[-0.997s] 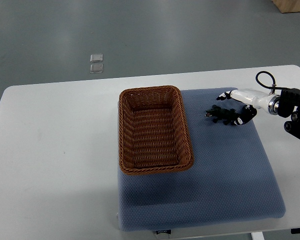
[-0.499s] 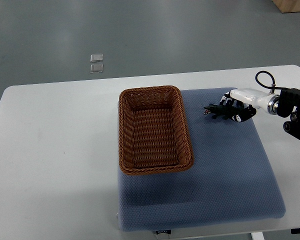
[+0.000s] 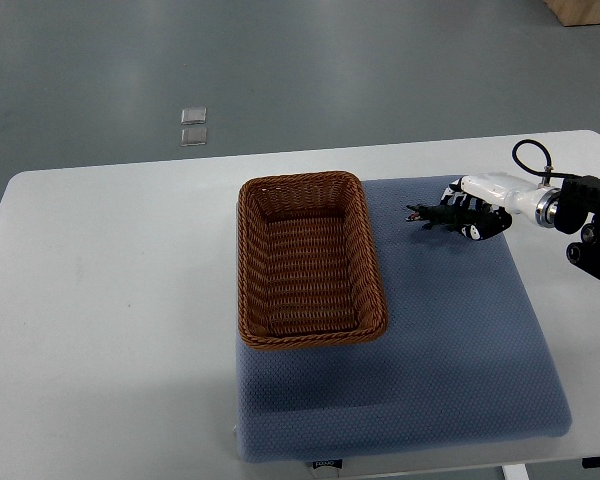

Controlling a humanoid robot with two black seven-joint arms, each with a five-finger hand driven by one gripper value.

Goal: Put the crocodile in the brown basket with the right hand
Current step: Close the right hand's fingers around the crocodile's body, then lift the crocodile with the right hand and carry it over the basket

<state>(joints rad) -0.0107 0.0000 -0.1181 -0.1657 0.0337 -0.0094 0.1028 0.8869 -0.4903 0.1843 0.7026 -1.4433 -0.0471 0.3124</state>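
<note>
A small dark green crocodile [image 3: 432,215] is held just above the blue mat, to the right of the brown basket. My right hand [image 3: 472,212], white with black fingertips, is shut on its rear half, and the arm comes in from the right edge. The crocodile's head end sticks out to the left, toward the basket. The brown wicker basket [image 3: 311,334] stands on the mat's left part, with nothing in it. My left arm does not show.
The blue mat [image 3: 460,360] covers the right half of the white table [image 3: 110,320]. Two small clear squares [image 3: 193,127] lie on the grey floor beyond the table's far edge. A black cable [image 3: 528,157] loops above my right wrist.
My right hand has closed on the crocodile and raised it slightly, shifting a little toward the table's far edge. The basket has not moved.
</note>
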